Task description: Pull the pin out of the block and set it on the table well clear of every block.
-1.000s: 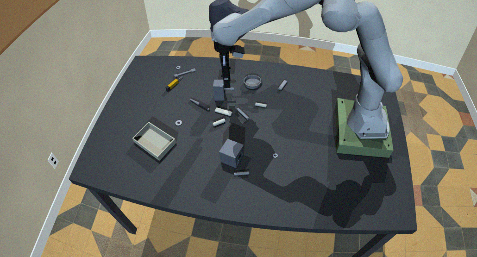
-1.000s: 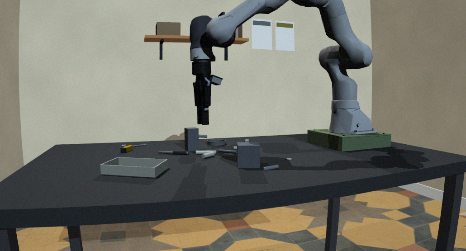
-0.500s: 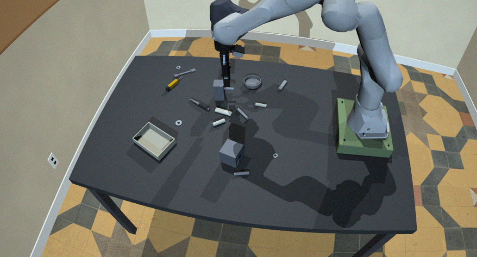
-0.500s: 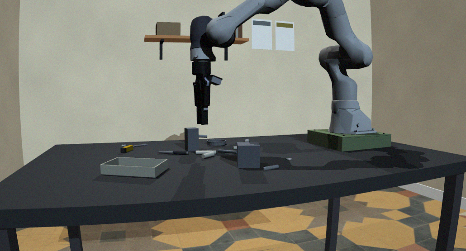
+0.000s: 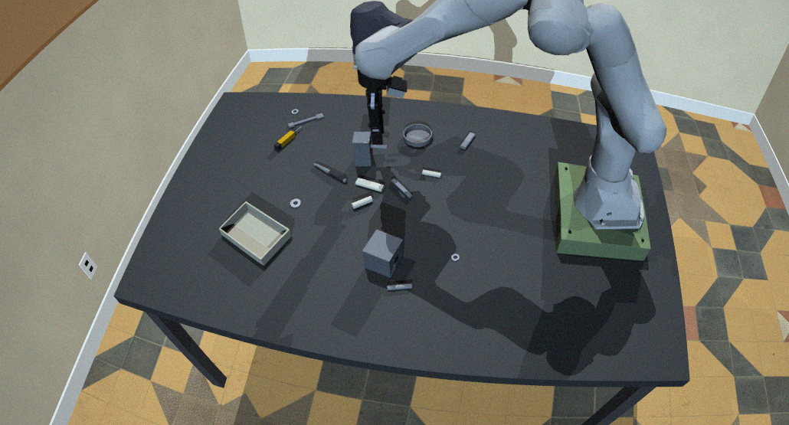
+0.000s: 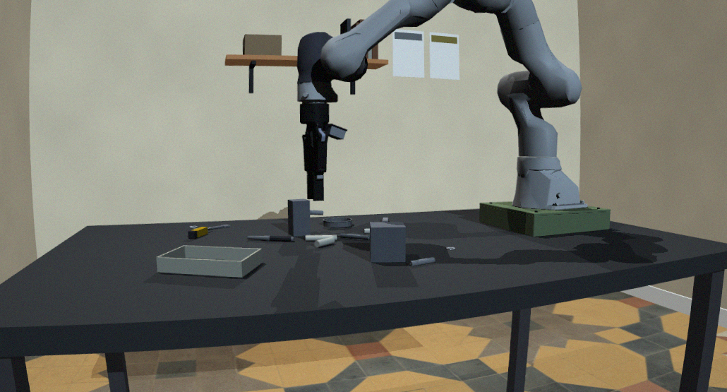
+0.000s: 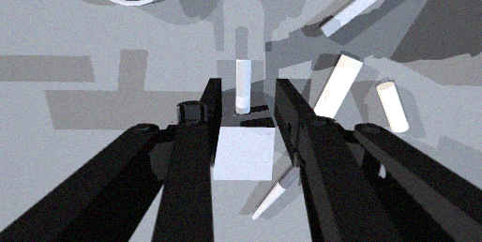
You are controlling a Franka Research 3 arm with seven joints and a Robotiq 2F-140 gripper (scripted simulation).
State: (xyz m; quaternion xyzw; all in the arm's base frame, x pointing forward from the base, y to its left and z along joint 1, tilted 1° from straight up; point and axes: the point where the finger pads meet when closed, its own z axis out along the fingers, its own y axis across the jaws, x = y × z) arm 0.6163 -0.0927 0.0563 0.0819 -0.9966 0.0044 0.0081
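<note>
The pin's block [image 5: 361,148] is a small grey block standing at the back middle of the table; it also shows in the exterior view [image 6: 298,217]. The pale pin [image 5: 378,145] sticks out sideways from its side towards the round dish. In the wrist view the pin [image 7: 243,85] reaches out from the block [image 7: 244,153] below the fingers. My gripper [image 5: 377,132] hangs straight down just above the pin, partly open with nothing between the fingers. In the exterior view the fingertips [image 6: 315,196] stand a little above the pin [image 6: 316,212], not touching it.
A second grey block [image 5: 382,252] stands nearer the front with a short pin [image 5: 399,285] lying beside it. Loose cylinders [image 5: 369,184] and pens lie between the blocks. A round dish [image 5: 417,135] is right of the pin. An open tray [image 5: 255,232] sits front left, a yellow tool [image 5: 286,138] back left.
</note>
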